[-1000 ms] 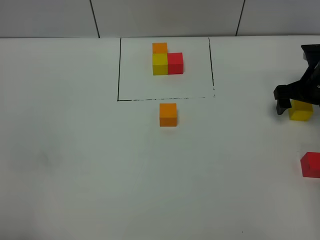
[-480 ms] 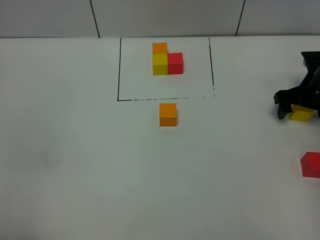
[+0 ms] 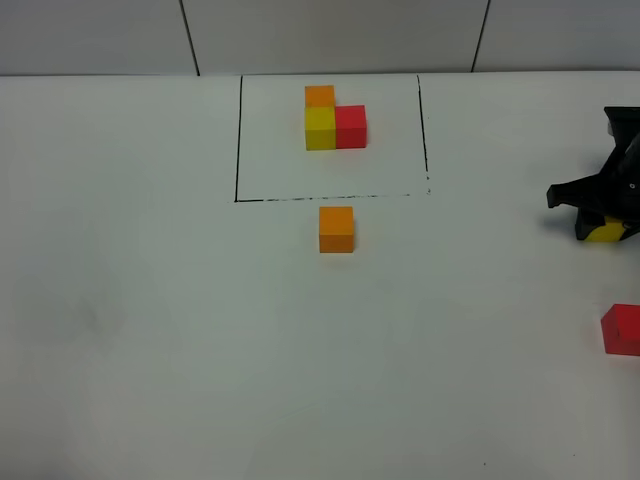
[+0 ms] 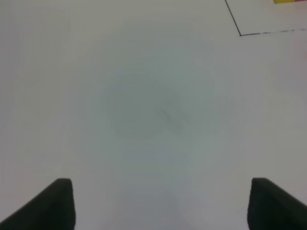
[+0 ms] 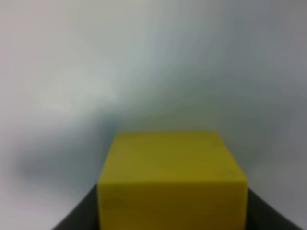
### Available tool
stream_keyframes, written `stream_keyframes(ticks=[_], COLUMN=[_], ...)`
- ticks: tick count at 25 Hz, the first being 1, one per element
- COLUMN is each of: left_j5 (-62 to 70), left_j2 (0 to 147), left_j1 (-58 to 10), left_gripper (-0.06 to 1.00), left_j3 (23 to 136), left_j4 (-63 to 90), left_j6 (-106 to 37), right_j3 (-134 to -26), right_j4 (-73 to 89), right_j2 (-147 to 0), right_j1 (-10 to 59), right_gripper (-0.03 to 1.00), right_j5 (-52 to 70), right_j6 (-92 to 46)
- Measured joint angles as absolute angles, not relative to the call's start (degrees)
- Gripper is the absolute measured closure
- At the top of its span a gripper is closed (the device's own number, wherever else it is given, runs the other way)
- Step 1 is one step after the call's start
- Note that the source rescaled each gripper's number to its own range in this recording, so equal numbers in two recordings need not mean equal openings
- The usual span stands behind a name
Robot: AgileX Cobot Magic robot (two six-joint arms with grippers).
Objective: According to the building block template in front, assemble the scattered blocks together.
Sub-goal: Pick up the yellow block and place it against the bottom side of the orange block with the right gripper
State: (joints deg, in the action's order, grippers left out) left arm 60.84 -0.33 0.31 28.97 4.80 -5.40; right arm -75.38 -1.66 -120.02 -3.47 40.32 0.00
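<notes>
yellow cube (image 3: 608, 233) sat out at the right edge of the surface (image 3: 150, 330), well apart from the template (image 3: 335, 122), no long axis, one flat face square to the right wrist cam. right tool (image 3: 598, 222) was down around it with a finger on each side, couldn't tell if it was squeezing. left tool (image 4: 160, 206) hung wide open, holding nothing.

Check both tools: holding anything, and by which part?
Right tool straddles the yellow block, fingers against two opposite side faces; a firm clamp can't be confirmed. Left tool is open with nothing between its fingers.
</notes>
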Motion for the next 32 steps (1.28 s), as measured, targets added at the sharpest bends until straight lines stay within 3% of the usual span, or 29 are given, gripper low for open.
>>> stream_keyframes(ticks=[7, 22, 27, 32], left_j5=[60.84, 60.84, 60.84, 60.84], left_j2=[-0.33, -0.33, -0.33, -0.33], left_j1=[0.31, 0.31, 0.31, 0.31], left_gripper=[0.18, 0.18, 0.18, 0.18], left_j3=[28.97, 28.97, 28.97, 28.97], left_j4=[4.80, 4.80, 4.80, 4.80], left_j6=[-5.40, -5.40, -5.40, -5.40], right_j3=[-76.52, -76.69, -76.78, -76.78], right_j4=[-4.88, -7.45, -7.71, -5.26], right_j2=[-116.15, -111.39, -112.90, -117.00], right_j1=[0.68, 33.06, 38.32, 39.15], right_gripper=[0.96, 0.96, 0.96, 0.96], right_j5=[48.98, 52.43, 47.87, 43.36], right_j6=[4.76, 38.00, 43.65, 45.53])
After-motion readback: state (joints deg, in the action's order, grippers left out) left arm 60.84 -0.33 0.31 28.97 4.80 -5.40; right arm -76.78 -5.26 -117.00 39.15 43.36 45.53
